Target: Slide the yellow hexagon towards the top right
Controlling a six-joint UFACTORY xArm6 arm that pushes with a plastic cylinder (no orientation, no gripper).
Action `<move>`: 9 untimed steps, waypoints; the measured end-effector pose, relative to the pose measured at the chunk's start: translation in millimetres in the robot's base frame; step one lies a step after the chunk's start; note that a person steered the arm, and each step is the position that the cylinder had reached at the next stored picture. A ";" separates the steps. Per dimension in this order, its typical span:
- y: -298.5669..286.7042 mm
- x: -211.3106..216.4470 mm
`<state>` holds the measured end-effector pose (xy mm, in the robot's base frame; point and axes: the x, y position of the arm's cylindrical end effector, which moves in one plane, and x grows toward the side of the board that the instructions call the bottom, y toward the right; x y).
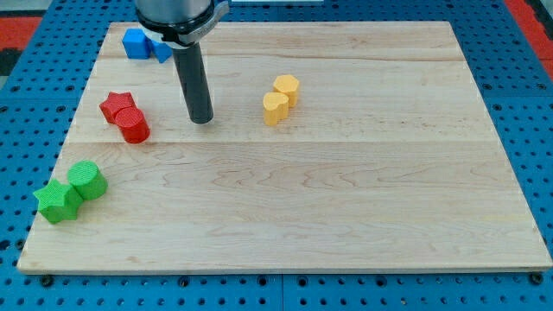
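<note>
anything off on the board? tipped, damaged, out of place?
Nothing stands out. Blocks sit flat in four colour pairs: blue blocks top left, red pair, green pair, yellow hexagon touching the yellow block. My tip rests left of the yellows, apart.

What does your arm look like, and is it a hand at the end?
No hand. My arm ends in a straight, dark, round rod, smooth and slightly shiny, hanging from a wider grey-and-black round part. My tip is its plain blunt lower end. No cables or markings show.
</note>
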<state>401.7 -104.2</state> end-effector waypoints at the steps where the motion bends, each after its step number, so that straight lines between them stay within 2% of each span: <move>1: 16.9 0.0; 3: 75.2 5.6; 4: 76.9 5.6; 5: 100.9 -16.9; 7: 154.8 -117.6; 8: 114.1 -122.2; 9: 125.4 -153.1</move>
<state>248.6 21.2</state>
